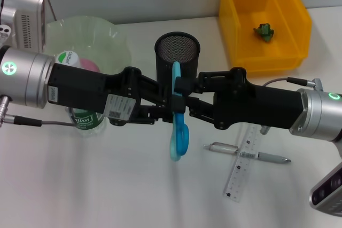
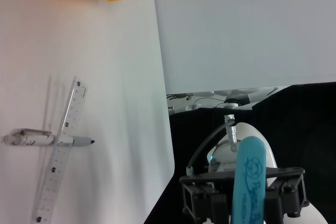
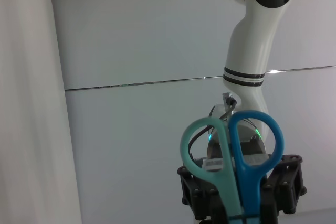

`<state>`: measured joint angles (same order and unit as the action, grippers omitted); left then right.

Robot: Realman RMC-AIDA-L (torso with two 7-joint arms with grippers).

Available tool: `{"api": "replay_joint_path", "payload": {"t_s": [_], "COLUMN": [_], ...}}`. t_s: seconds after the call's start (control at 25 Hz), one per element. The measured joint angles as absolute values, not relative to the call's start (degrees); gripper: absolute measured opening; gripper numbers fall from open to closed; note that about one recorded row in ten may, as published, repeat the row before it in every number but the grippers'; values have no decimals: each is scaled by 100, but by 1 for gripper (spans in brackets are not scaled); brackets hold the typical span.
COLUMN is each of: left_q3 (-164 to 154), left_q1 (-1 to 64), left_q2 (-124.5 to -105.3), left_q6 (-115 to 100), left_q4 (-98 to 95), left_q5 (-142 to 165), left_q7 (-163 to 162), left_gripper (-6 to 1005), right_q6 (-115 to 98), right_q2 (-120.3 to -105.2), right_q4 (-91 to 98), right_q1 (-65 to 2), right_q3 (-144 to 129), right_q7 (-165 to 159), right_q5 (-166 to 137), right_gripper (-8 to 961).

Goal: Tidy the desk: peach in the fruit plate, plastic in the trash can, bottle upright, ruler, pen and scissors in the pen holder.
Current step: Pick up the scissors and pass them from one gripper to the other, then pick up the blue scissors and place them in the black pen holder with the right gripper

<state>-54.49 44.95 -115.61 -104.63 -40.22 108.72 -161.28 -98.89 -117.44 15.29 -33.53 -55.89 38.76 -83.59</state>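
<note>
Handover in mid-air: left gripper [image 1: 170,106] and right gripper [image 1: 180,93] meet from opposite sides on the scissors [image 1: 178,126], just in front of the holder [image 1: 177,53] and above the desk [image 1: 107,185]. Both look clamped on them; the left wrist view shows the far gripper's jaws closed around the blade cover, the right wrist view shows the other closed below the handles.

Risks, my read:
- Release timing off, so the scissors drop or twist between the grips.
- Fingers are packed tight, so a retreat could snag.
- Scissors are held roughly level, so they need reorienting to enter the holder; could clip the rim.

Still on the desk: pen [image 1: 248,152] crossing the ruler [image 1: 244,165], touching. Bottle [image 1: 84,116] stands by the plate [image 1: 115,41], peach [image 1: 85,65] in it. Green scrap sits in the bin [image 1: 264,22].

Surface is plain white; grey wall behind.
</note>
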Motion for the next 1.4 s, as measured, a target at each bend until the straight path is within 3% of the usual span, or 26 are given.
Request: {"api": "replay_joint_path", "payload": {"t_s": [1.4], "left_q3": [-5293], "left_q1": [4425], "left_q2": [-11531], "left_q6": [-10476], "left_q4": [-3943], "left_q5": [10849], "left_q7": [-16087], "left_gripper": [279], "right_q6": [-9949], "right_q2": [-11750], "right_q4": [1549], "right_q1": [-3339], "right_q3": [-5651], "right_q7": [3912], "right_q5": [-8347], "right_gripper": [232]}}
